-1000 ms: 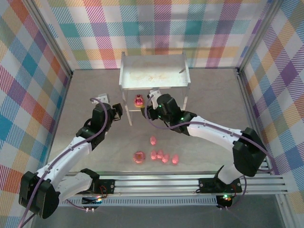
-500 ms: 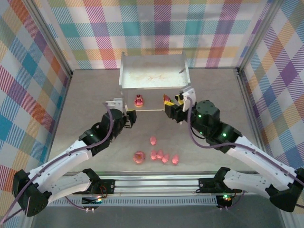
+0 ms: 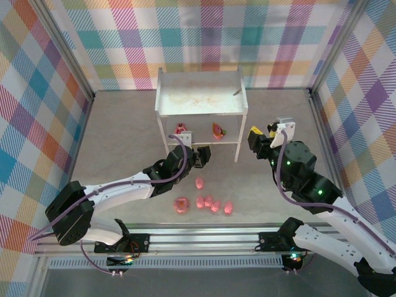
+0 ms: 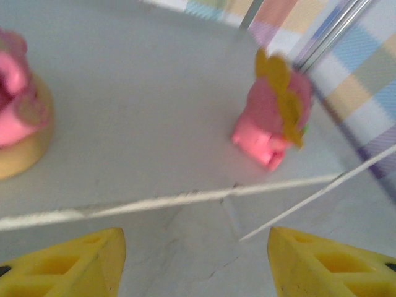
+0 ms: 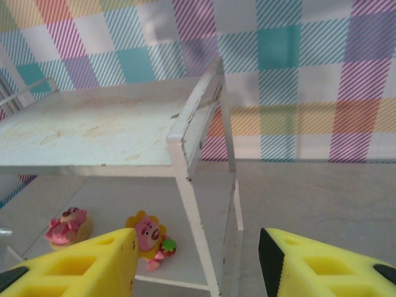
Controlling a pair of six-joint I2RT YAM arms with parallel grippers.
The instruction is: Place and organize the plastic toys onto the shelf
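**Toy newly set on the shelf's lower level, both arms now free**

The yellow and pink toy (image 3: 218,129) now sits on the lower level of the shelf (image 3: 201,104), toward its right side. Half a second ago the right gripper (image 3: 260,138) was right at that toy. It has since pulled back and hangs just off the shelf's right side, its fingers spread with nothing between them.

A pink toy on a tan base (image 3: 180,130) stands on the same level toward the left, apart from the first.

The left gripper (image 3: 199,154) has meanwhile swung from the shelf's left side to just in front of it. It faces into the lower level, fingers likewise apart and empty.

Six toys still lie on the table (image 3: 124,142) in front of the shelf. A single pig (image 3: 199,183) lies nearest the shelf. Farther out are a donut (image 3: 180,205) and a row of four pigs (image 3: 209,200).

By this count two toys are placed and six remain. Either arm looks free to fetch the next one, and the single pig is closest to the left gripper.
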